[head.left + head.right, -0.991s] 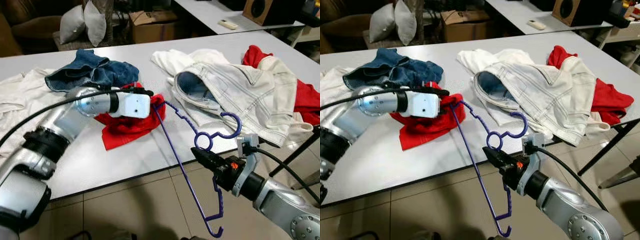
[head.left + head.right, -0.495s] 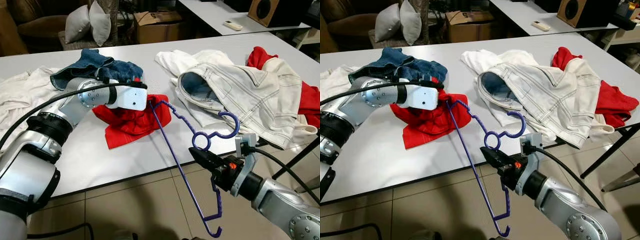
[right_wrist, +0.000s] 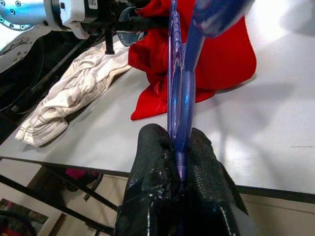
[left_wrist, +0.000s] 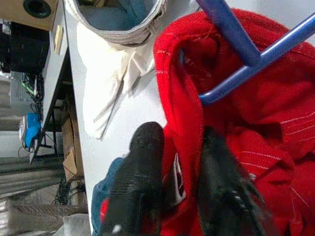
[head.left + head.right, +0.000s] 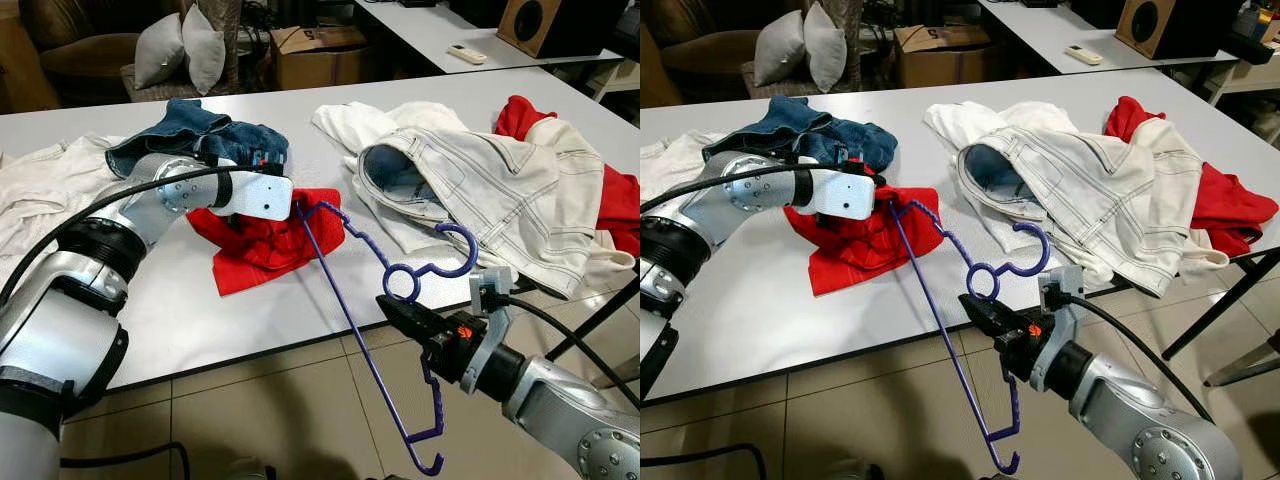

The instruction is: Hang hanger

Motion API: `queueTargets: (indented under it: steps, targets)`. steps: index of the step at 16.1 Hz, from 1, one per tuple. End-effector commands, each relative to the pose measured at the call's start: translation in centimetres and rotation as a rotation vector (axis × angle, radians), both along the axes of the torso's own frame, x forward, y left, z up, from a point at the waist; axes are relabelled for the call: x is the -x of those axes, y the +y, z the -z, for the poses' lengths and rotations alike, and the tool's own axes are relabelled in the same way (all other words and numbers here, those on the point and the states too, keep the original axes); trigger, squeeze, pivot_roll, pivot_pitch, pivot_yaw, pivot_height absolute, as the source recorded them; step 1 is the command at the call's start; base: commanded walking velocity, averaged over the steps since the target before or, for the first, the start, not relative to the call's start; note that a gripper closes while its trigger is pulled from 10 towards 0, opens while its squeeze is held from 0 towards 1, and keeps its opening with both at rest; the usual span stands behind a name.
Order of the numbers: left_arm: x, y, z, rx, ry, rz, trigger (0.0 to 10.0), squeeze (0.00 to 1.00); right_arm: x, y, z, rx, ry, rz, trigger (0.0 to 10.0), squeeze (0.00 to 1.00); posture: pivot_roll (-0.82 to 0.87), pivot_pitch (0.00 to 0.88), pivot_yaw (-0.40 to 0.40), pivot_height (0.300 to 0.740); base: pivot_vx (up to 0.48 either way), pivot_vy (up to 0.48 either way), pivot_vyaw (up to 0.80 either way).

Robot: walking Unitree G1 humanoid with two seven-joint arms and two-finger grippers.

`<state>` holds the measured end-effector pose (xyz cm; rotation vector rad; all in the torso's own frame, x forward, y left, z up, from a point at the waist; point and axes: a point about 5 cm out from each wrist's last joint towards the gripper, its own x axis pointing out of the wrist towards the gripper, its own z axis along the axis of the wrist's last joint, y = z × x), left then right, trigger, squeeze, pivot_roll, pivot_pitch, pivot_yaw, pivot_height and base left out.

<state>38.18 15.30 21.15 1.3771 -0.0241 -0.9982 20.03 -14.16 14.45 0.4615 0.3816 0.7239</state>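
Your right claw [image 5: 400, 312] stays clamped on the purple hanger [image 5: 350, 310] at lower centre, while your left claw [image 4: 174, 172], pinching the red shirt [image 5: 262, 240], has the hanger's end tucked into the cloth, so threading has begun.

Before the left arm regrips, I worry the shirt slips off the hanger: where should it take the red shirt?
Probably at the bunched fold of the red shirt nearest the hanger tip, coming from the robot's left side. There the cloth stands up in a ridge; the rest lies flat on the table. The left gripper already straddles that fold.
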Motion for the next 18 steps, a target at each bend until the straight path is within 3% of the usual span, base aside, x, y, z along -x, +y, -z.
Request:
queueTargets:
  steps: [1, 4, 6, 7, 10, 11, 13, 14, 15, 16, 17, 18]
  targets:
    - [-0.2, 0.0, -1.6, 0.039, -0.013, -0.001, 0.0, 0.0, -0.5, -0.1, -0.6, 0.018, -0.042, 0.004, 10.0, 0.0, -0.02, 0.004, 0.017, 0.74, 0.0, 0.0, 0.0]
    - [0.0, 0.8, -3.7, 0.245, 0.046, -0.056, 0.0, 0.0, -2.3, -0.3, -1.5, 0.05, -0.112, 0.039, 10.0, 0.0, -0.03, 0.001, 0.033, 0.74, 0.0, 0.0, 0.0]
    - [1.3, 2.8, -4.0, 0.304, 0.133, -0.103, 0.0, 0.0, -3.6, -0.2, -2.3, 0.069, -0.157, 0.027, 10.0, 0.0, -0.03, 0.001, 0.026, 0.74, 0.0, 0.0, 0.0]
    - [2.9, 3.6, -4.1, 0.352, 0.209, -0.128, 0.0, 0.0, -4.6, 0.3, -2.6, 0.083, -0.171, 0.006, 10.0, 0.0, 0.0, 0.003, -0.005, 0.74, 0.0, 0.0, 0.0]
    - [4.9, 3.8, -5.1, 0.428, 0.277, -0.161, 0.0, 0.0, -5.3, 1.3, -2.7, 0.08, -0.173, -0.035, 10.0, 0.0, 0.04, 0.008, -0.054, 0.74, 0.0, 0.0, 0.0]
    - [5.6, 3.3, -6.2, 0.484, 0.267, -0.185, 0.0, 0.0, -5.5, 1.9, -2.6, 0.083, -0.158, -0.056, 10.0, 0.0, 0.05, 0.008, -0.064, 0.74, 0.0, 0.0, 0.0]
    - [5.5, 2.6, -7.8, 0.581, 0.195, -0.226, 0.0, 0.0, -5.7, 2.2, -2.6, 0.097, -0.138, -0.057, 10.0, 0.0, 0.06, 0.009, -0.069, 0.74, 0.0, 0.0, 0.0]
    - [5.2, 2.7, -9.3, 0.651, 0.123, -0.269, 0.0, 0.0, -6.3, 1.8, -3.9, 0.11, -0.201, -0.016, 10.0, 0.0, 0.05, 0.006, -0.055, 0.74, 0.0, 0.0, 0.0]
    - [5.3, 2.7, -9.6, 0.656, 0.113, -0.275, 0.0, 0.0, -6.6, 1.6, -4.3, 0.121, -0.225, 0.005, 10.0, 0.0, 0.04, 0.006, -0.052, 0.74, 0.0, 0.0, 0.0]
    - [5.4, 2.7, -10.8, 0.67, 0.09, -0.264, 0.0, 0.0, -7.3, 0.9, -6.1, 0.123, -0.315, 0.062, 10.0, 0.0, 0.04, 0.006, -0.048, 0.74, 0.0, 0.0, 0.0]
    - [5.7, 2.7, -13.3, 0.761, 0.074, -0.247, 0.0, 0.0, -7.7, -0.2, -9.2, 0.007, -0.401, 0.135, 10.0, 0.0, 0.04, 0.004, -0.041, 0.74, 0.0, 0.0, 0.0]
    - [5.8, 2.7, -13.7, 0.775, 0.07, -0.247, 0.0, 0.0, -7.7, -0.4, -9.6, -0.005, -0.41, 0.145, 10.0, 0.0, 0.04, 0.004, -0.041, 0.74, 0.0, 0.0, 0.0]
